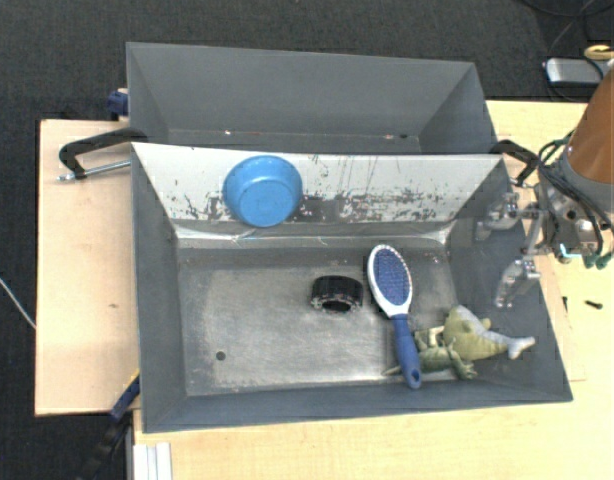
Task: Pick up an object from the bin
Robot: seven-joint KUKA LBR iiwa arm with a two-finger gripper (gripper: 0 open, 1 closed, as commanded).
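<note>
My gripper (497, 261) hangs over the bin's right sloping wall. Its two silvery fingers stand apart, so it is open with nothing between them. Just below it, in the front right corner of the floor, lies a greenish-grey plush animal (471, 340). A blue hairbrush (391, 284) with a blue bristle pad in a white frame lies to the left of the plush, with its handle pointing to the front. A small black ring (336, 293) sits further left, near the middle of the floor.
A round blue bowl (262, 191) rests on its side against the back wall, at the left. The arm with its cables comes in over the right rim. The left half of the floor is bare metal.
</note>
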